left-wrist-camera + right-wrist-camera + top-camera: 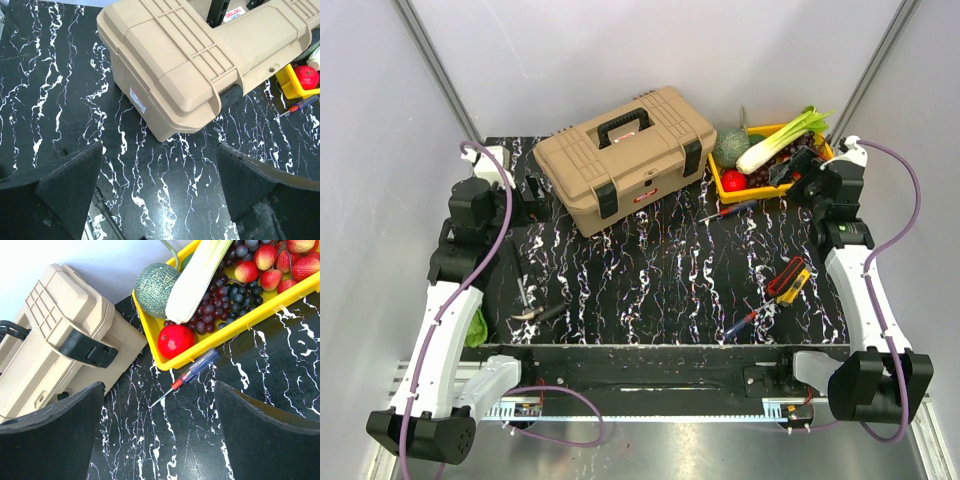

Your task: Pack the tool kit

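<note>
The tan toolbox (625,155) stands shut at the back of the black marbled mat, black handle on top and latches (87,347) closed. Its near corner (190,65) fills the top of the left wrist view. A blue-and-red screwdriver (192,374) lies beside the toolbox, right against the yellow tray. A second screwdriver (750,320) and a red-and-yellow hand tool (788,280) lie at the front right. Pliers (530,312) lie at the front left. My left gripper (160,185) hangs open over bare mat beside the toolbox's left end. My right gripper (160,430) is open above the mat, just short of the screwdriver.
A yellow tray (722,185) of vegetables and fruit, with a leek, melon, grapes and a red fruit (175,340), sits at the back right against the toolbox's end. Something green (475,328) lies by the left arm at the mat's left edge. Grey walls close in the back.
</note>
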### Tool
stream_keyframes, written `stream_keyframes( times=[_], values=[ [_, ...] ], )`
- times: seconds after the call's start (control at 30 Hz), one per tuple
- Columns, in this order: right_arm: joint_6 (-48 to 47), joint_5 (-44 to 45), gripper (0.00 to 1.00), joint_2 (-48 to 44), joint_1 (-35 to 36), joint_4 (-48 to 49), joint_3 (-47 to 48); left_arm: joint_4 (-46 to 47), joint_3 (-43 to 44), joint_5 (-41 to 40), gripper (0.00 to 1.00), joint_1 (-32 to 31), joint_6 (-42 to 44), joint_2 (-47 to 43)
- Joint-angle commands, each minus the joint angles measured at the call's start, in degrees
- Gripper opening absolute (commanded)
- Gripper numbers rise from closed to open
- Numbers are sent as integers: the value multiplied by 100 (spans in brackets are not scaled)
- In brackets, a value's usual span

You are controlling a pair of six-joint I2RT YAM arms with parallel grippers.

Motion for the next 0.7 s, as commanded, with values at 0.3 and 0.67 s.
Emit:
stream_keyframes(
  times=[0.3,0.67],
  values=[
    [-4,-221,98,-248,-5,656,-114,1146,407,918,99,21,462,416],
    [57,-1813,98,-28,-5,1217,-69,3033,1927,3043,99,118,385,3051]
  ],
)
